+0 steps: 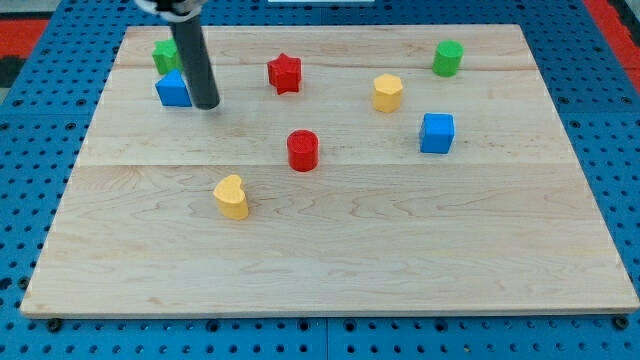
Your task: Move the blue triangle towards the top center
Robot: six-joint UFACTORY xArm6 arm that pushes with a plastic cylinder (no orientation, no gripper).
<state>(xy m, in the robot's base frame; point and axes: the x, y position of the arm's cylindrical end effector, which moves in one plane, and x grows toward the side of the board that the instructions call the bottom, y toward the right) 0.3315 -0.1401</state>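
Note:
The blue triangle [172, 89] lies near the board's upper left, partly hidden by the rod. My tip [207, 103] rests on the board right beside the blue triangle's right side, seemingly touching it. A green block [164, 54] sits just above the blue triangle, its shape partly hidden behind the rod. The top centre of the board lies to the right, near the red star [285, 73].
A red cylinder [302, 150] stands mid-board, a yellow heart-like block [231, 196] below left of it. A yellow hexagon-like block [387, 92], a blue cube [436, 132] and a green cylinder [447, 58] are on the right half. The wooden board [330, 260] lies on a blue pegboard.

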